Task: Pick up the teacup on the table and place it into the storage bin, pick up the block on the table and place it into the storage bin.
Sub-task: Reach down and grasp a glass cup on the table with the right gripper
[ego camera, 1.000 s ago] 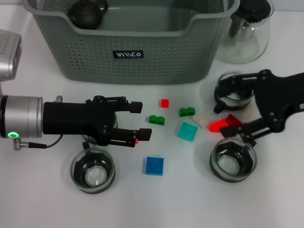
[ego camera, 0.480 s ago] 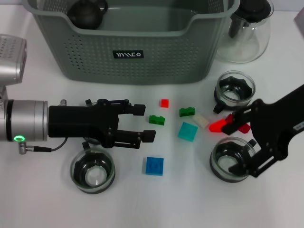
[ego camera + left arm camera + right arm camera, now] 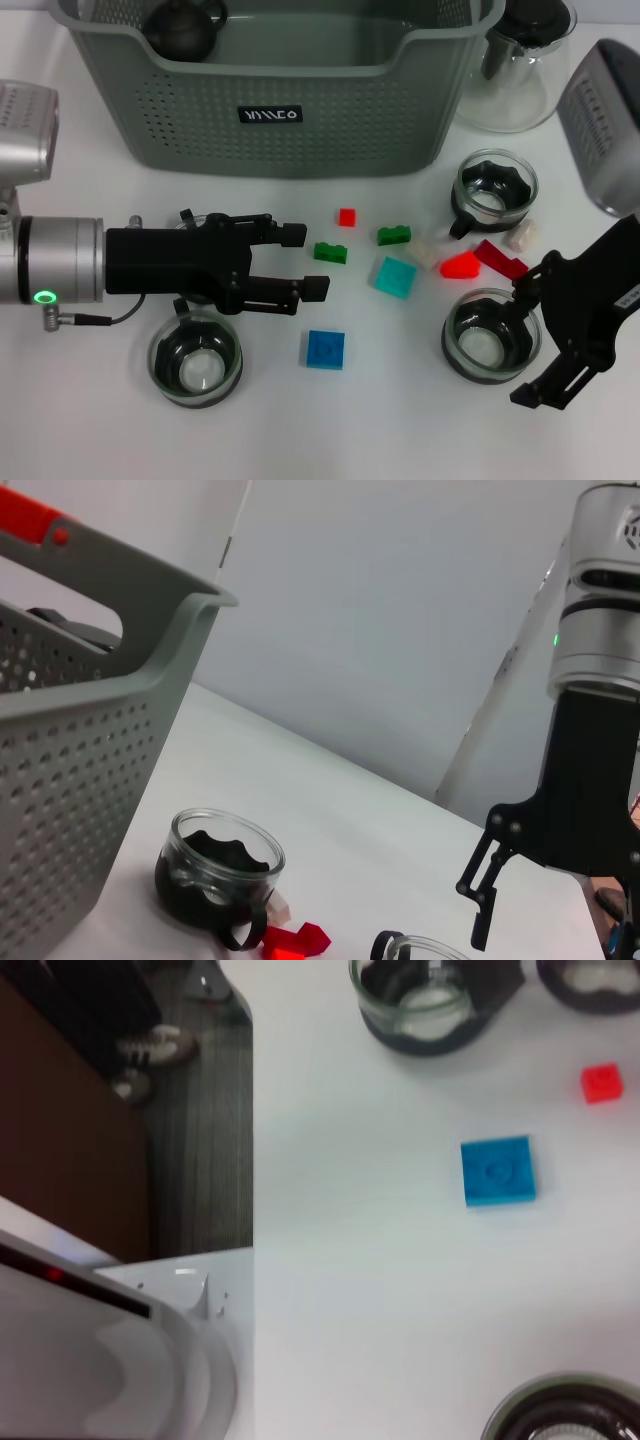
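The grey-green storage bin point(image 3: 280, 110) stands at the back with a black teapot point(image 3: 182, 28) inside. Three glass teacups sit on the table: front left point(image 3: 195, 360), front right point(image 3: 490, 338) and back right point(image 3: 493, 188). Loose blocks lie between them: blue point(image 3: 326, 349), teal point(image 3: 395, 276), two green point(image 3: 330, 252), small red point(image 3: 346, 217) and bright red point(image 3: 460, 265). My left gripper point(image 3: 302, 262) is open and empty, hovering left of the blocks. My right gripper point(image 3: 527, 342) is open, its fingers spread beside the front right teacup.
A clear glass pitcher point(image 3: 520, 70) stands right of the bin. Beige pieces point(image 3: 520, 236) and a dark red piece point(image 3: 500, 258) lie near the right cups. The table's edge point(image 3: 250, 1160) drops to the floor in the right wrist view.
My right arm swung toward the table's front, from above the red blocks to beside the front right teacup. The left gripper crept slightly right, still open.
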Robot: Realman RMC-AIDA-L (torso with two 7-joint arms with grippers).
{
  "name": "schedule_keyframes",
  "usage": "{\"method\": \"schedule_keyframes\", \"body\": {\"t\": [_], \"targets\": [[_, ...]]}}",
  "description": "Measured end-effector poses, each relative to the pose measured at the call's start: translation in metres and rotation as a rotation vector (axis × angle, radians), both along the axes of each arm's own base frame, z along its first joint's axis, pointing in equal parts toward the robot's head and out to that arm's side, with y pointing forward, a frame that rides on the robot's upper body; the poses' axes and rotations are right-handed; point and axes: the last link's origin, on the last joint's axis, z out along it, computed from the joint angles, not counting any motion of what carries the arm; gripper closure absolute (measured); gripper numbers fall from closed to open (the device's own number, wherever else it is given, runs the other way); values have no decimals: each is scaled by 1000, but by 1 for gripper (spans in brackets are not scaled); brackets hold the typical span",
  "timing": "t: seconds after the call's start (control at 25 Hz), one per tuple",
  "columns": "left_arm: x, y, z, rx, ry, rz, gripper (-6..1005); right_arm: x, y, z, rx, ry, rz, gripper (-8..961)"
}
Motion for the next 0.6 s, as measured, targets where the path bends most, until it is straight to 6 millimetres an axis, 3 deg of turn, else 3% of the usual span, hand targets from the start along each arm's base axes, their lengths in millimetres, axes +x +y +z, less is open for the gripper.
{"method": "schedule_keyframes", "body": {"t": [0.28,0.48,0.6], "targets": [[-1,-2,-3,-6,-3,11,161,-1,0,-9,2,-39,1,15],[-4,-3,-4,-2,2,15,161,2,0,-24,3,-66,22,104],[-5,-4,-4,1,5,20,161,5,0,-35,0,-83,38,103]]}}
